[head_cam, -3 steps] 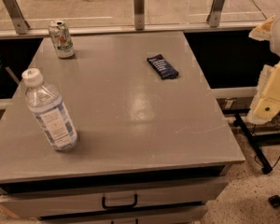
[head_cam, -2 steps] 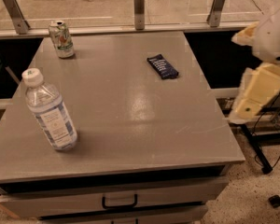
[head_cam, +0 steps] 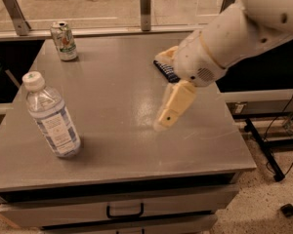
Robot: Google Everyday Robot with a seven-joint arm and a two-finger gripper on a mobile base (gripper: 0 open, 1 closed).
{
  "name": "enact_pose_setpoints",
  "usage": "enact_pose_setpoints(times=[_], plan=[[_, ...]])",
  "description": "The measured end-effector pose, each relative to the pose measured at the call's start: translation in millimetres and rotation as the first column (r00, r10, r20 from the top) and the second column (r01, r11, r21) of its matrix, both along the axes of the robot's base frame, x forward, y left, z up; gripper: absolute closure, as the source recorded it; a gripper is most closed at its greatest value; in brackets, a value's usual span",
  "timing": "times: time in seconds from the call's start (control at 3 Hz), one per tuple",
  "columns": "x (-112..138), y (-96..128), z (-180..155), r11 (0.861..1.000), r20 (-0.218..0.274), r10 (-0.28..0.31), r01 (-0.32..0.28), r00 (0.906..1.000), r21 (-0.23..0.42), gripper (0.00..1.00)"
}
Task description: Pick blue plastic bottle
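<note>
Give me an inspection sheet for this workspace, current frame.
Surface: grey table top, drawers below.
Job's things: blue plastic bottle, upright, capped, front left, untouched.
Clutter: drink can back left; dark snack packet partly hidden behind the arm.
Grippers: gripper above table centre-right, fingers open, well apart from the bottle.
Cables: black cables by the floor at right.
Surroundings: metal railing posts behind the table.

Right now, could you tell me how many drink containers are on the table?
2: the blue plastic bottle front left, the can back left. The gripper hovers mid-table; the arm may hide more.
</note>
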State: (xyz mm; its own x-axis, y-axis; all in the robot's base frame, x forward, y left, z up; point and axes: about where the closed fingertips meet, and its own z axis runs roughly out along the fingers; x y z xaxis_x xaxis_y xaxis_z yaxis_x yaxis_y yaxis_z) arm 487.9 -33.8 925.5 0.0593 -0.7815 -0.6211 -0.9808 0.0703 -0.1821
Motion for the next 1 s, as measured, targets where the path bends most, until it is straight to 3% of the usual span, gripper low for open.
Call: enact_pose_setpoints(times=[0.33, 1.0], plan=[[-5, 77, -10, 0.986, -0.049, 0.094, -0.087, 0.9943, 0.143, 0.00], [-7, 88, -8, 0.972, -0.042, 0.129, -0.118, 0.9907, 0.205, 0.00]])
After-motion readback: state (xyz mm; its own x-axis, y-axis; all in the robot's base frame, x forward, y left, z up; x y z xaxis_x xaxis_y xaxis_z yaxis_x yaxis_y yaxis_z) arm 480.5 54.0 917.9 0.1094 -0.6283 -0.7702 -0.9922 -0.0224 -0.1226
